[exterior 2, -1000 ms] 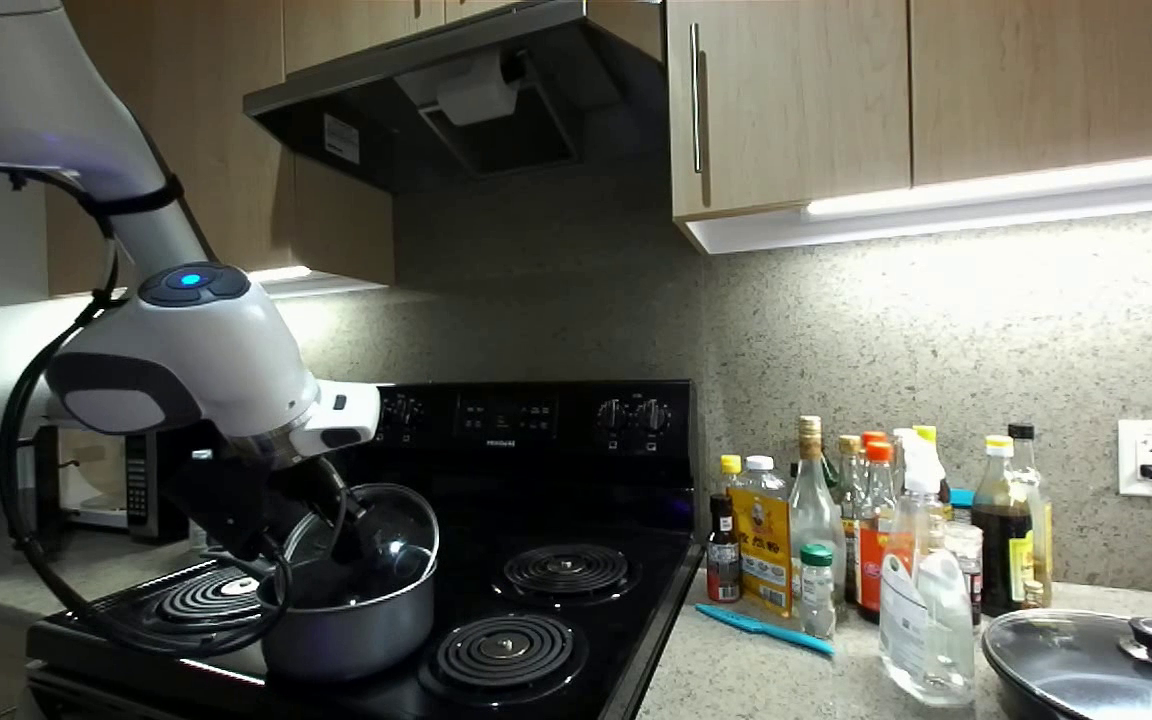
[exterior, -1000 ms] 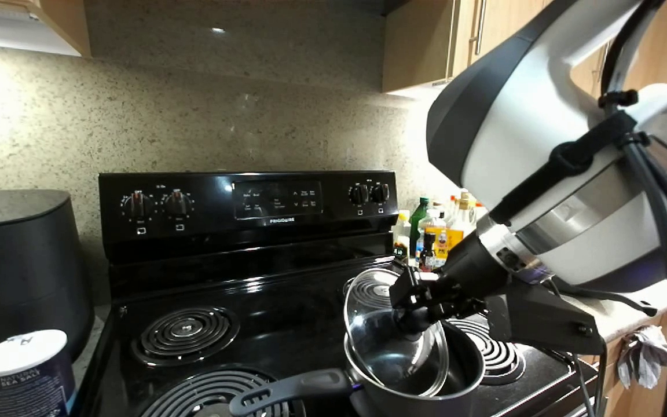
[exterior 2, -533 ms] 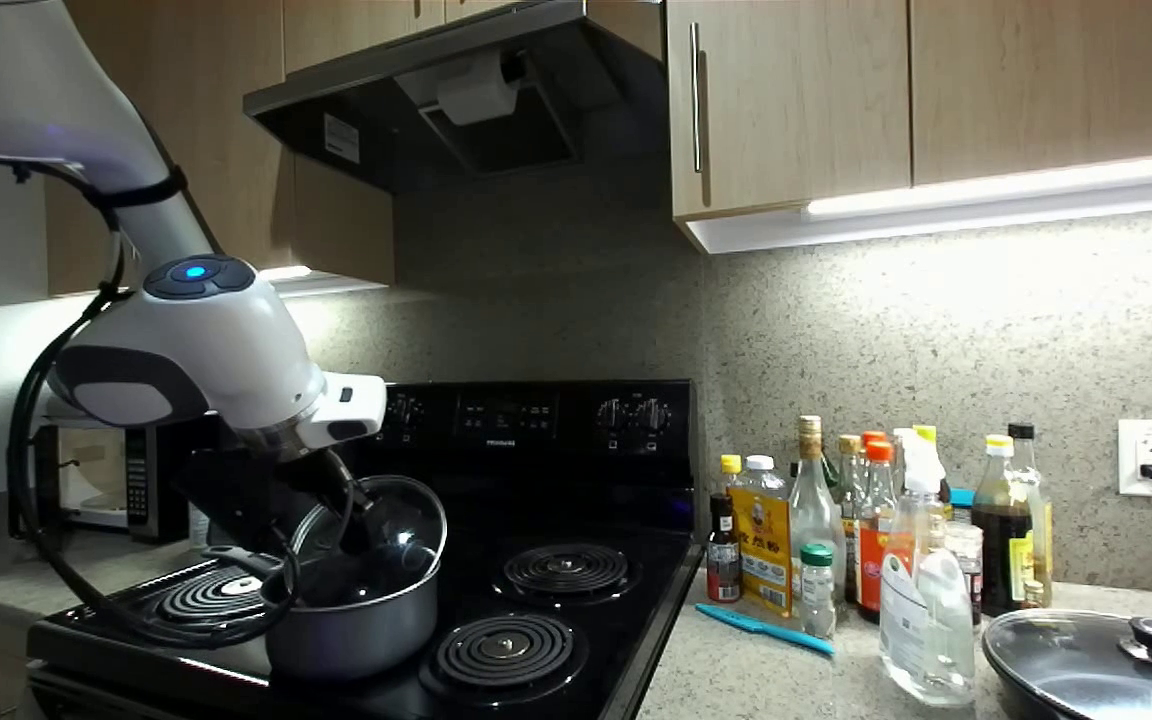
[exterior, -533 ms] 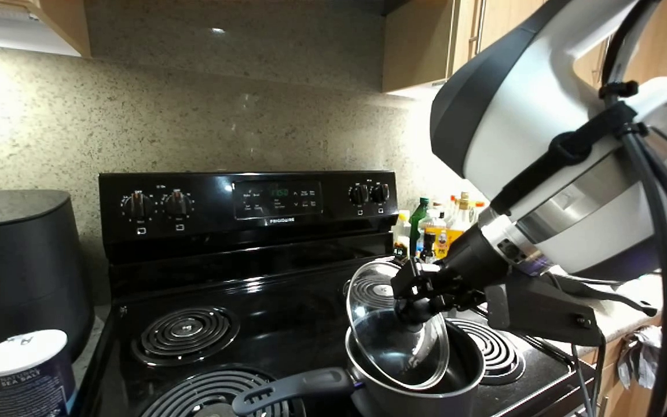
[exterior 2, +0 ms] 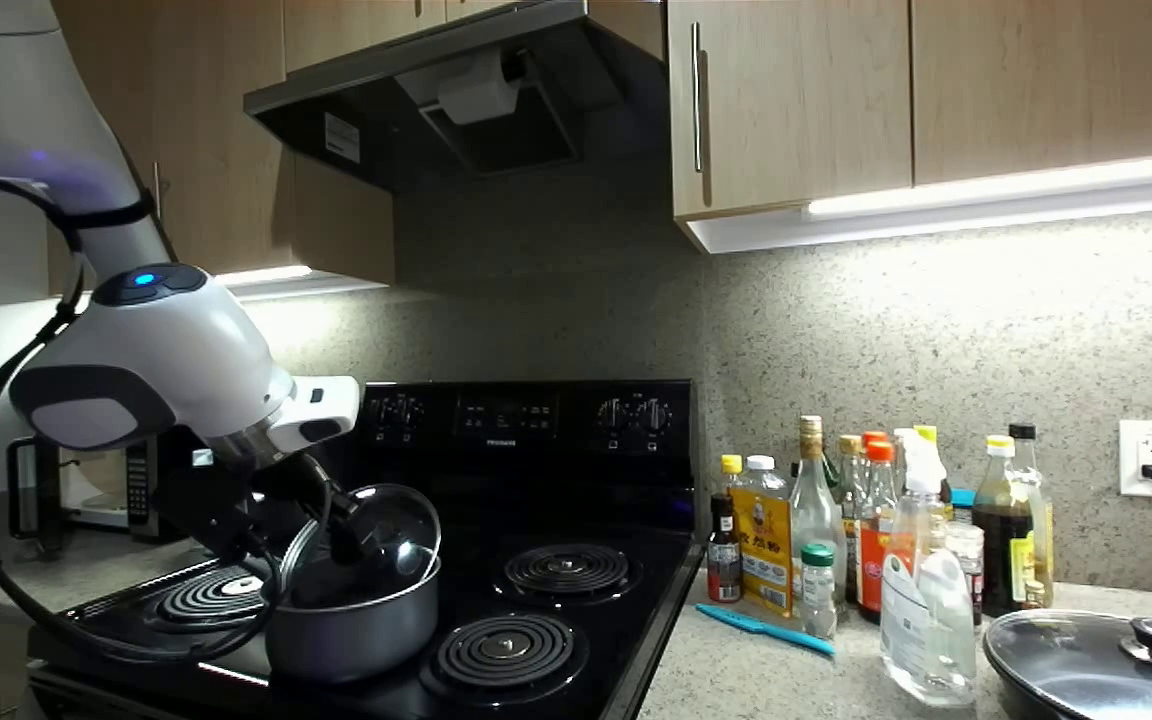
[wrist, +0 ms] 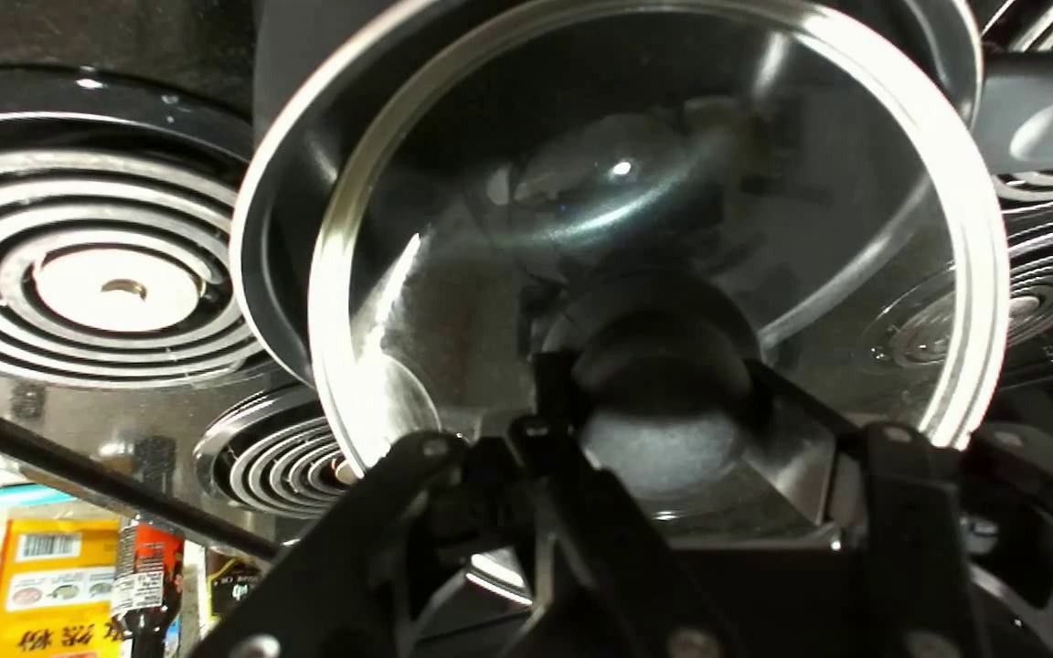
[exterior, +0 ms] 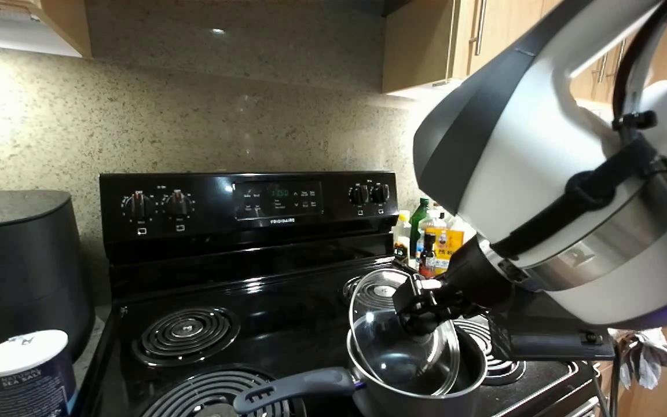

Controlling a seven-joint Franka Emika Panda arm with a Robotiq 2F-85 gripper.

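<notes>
White arm, black strap, blue light

Lid is clear, glossy glass with a shiny metal rim and a smooth black knob that looks like plastic, while the pot, lower left in an exterior view, is matt grey with a dull plastic-looking handle. The stovetop is super glossy black, basically a mirror, and the burner coils are ridged metal. Backsplash is speckled stone-looking stuff, the cupboards upper right are pale wood grain, and the rag lower right is crumpled matt cloth.
</notes>
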